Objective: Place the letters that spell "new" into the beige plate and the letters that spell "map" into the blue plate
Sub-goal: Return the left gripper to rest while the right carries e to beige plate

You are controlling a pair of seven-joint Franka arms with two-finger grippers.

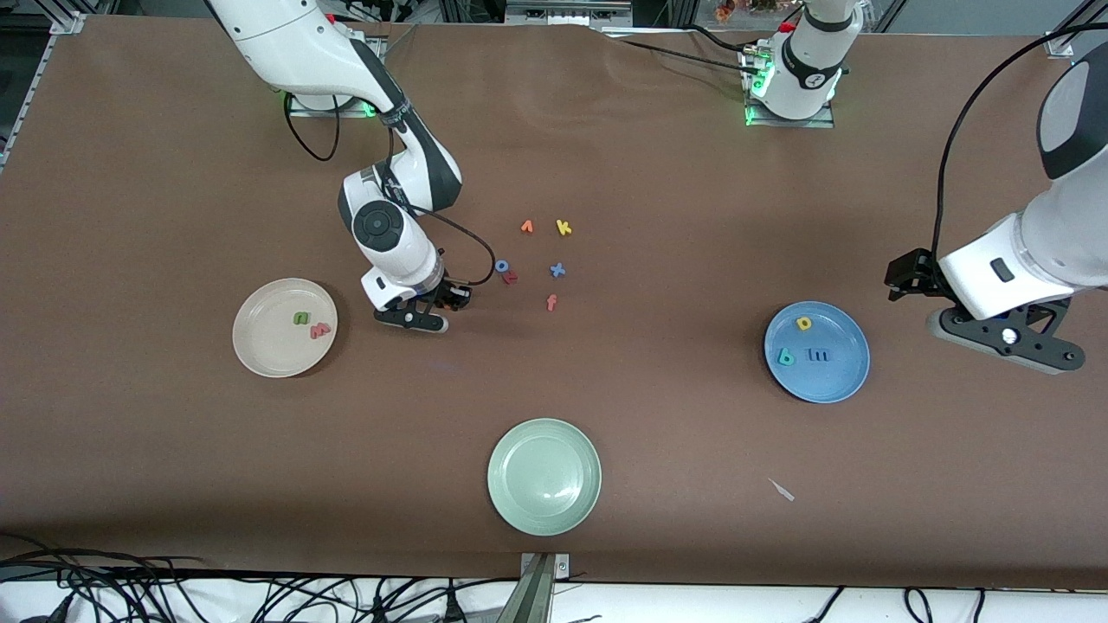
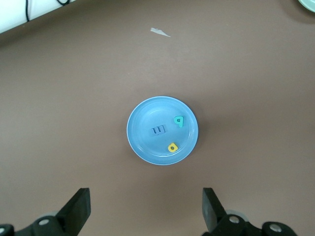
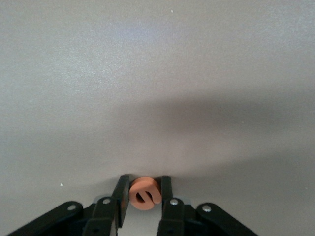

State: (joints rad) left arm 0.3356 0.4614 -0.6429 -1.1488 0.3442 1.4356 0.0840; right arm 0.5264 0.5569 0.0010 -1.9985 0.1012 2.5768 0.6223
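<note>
Orange e (image 3: 144, 192) pinched btwn right gripper (image 3: 142, 196) fingers, up over bare tabletop (image 1: 606, 389) btwn beige plate (image 1: 260, 350) & loose letters. Green n (image 1: 300, 318) + pink w (image 1: 320, 330) in beige plate. Blue plate (image 2: 142, 147) holds m (image 2: 159, 130), a (image 2: 178, 121), p (image 2: 172, 147). Left gripper (image 2: 146, 209) waits above it, fingers wide apart, holding nothing.

Front camera: sitting high across the table (image 1: 606, 156), facing the robots' bases and taking in the whole top. Left wrist camera: looking straight down from well above the blue plate (image 2: 162, 130), which the front view is also showing. Right wrist camera: hovering close over bare tabletop, framing only its own fingertips (image 3: 122, 194) and the orange e.
</note>
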